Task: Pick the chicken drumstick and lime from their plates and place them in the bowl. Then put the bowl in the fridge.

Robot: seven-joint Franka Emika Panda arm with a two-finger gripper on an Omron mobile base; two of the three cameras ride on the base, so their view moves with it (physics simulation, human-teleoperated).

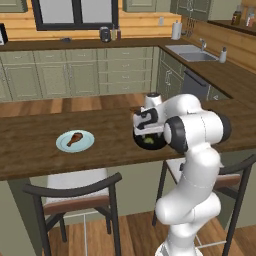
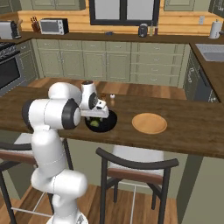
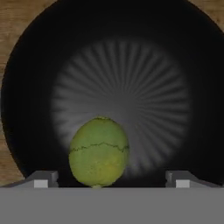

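Note:
The glossy black bowl (image 1: 159, 144) (image 2: 111, 123) (image 3: 122, 65) sits on the wooden counter, and the green lime (image 1: 149, 141) (image 2: 94, 124) (image 3: 99, 151) lies inside it. My gripper (image 1: 148, 134) (image 2: 97, 117) (image 3: 111, 178) hovers just above the bowl. It is open, its fingertips (image 3: 41, 179) standing wide on either side of the lime without touching it. The chicken drumstick (image 1: 75, 138) lies on a pale blue plate (image 1: 62, 145) to the left. An orange-tan plate (image 2: 149, 123) lies bare to the right of the bowl. The fridge is out of view.
Two dark-framed chairs (image 1: 75, 192) (image 2: 135, 168) stand at the counter's near edge. A small shaker (image 2: 112, 97) stands just behind the bowl. A sink (image 1: 192, 52) is set in the back-right counter.

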